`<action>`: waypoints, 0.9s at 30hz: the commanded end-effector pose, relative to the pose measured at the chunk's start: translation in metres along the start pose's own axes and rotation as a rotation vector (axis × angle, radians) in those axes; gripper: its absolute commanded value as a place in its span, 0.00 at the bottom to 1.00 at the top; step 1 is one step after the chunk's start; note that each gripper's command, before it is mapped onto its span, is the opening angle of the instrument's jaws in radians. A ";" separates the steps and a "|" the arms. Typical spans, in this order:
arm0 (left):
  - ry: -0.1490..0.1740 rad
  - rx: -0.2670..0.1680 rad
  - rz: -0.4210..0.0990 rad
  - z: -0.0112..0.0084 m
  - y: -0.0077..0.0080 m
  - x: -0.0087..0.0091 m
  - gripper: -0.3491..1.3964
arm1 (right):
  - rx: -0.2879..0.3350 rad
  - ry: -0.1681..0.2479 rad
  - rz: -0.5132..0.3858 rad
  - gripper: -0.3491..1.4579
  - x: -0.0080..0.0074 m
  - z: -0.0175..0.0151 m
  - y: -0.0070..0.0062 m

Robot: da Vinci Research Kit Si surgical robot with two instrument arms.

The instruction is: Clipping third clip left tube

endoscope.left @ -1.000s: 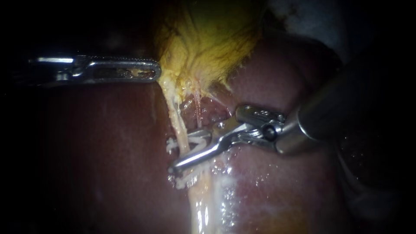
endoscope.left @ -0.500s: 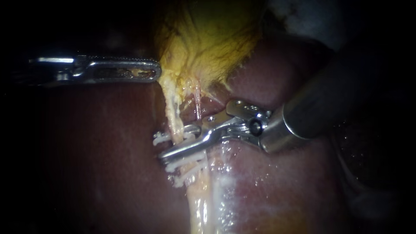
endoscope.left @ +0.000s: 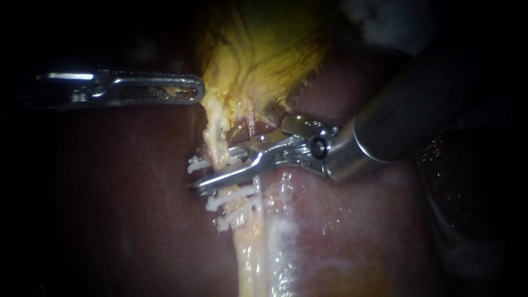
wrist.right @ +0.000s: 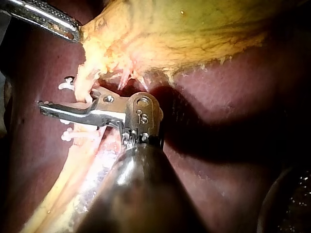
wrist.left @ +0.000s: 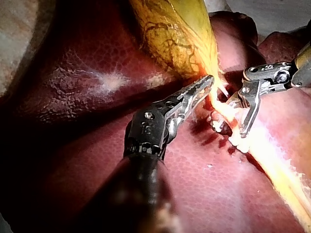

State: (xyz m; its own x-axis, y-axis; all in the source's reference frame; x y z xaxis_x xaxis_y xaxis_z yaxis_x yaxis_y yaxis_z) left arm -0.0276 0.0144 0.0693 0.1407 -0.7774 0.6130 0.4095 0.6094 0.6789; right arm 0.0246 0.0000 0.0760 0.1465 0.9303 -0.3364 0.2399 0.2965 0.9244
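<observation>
Gripping the gallbladder (endoscope.left: 264, 49) at its ragged, fatty yellow lower edge with the left instrument (endoscope.left: 195, 89): long, flat, slotted steel jaws with fine teeth, closed onto that edge at the very tip.

Straddling the left tube (endoscope.left: 219, 144) with the right instrument (endoscope.left: 212, 175): slim, smooth, slightly curved steel jaws on a polished hinged head, set narrowly apart on either side of the tube. Clasping a white clip (endoscope.left: 193, 164) between them, with its end poking out past the tube.

Pale, cream-coloured, stringy and wet, that tube. Running from the yellow edge just off the left jaws' tip, through the right jaws, then on as a glossy band.

Just past the right jaws, on the side away from the gallbladder, two set clips (endoscope.left: 225, 201), white and ridged, across the same tube. Beside the right jaws' hinge, a thinner pink tube (endoscope.left: 251, 124).

Underneath it all, dark red liver (endoscope.left: 126, 192), smooth, finely pebbled, glistening near the right shaft.
</observation>
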 end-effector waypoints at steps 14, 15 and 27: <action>0.000 0.000 0.000 0.0000 0.0000 0.0000 0.00 | -0.043 0.046 0.014 0.10 -0.0001 -0.0006 -0.0003; 0.000 0.000 0.000 0.0000 0.0000 0.0000 0.00 | -0.043 0.045 0.014 0.04 -0.0001 -0.0007 -0.0003; 0.000 0.000 0.000 -0.0001 0.0000 0.0000 0.00 | -0.070 0.070 0.055 0.00 -0.0012 -0.0007 -0.0005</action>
State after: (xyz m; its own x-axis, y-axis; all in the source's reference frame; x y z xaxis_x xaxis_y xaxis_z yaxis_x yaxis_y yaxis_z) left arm -0.0276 0.0144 0.0693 0.1408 -0.7775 0.6129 0.4092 0.6094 0.6791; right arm 0.0236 -0.0011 0.0761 0.0888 0.9581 -0.2723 0.1643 0.2555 0.9527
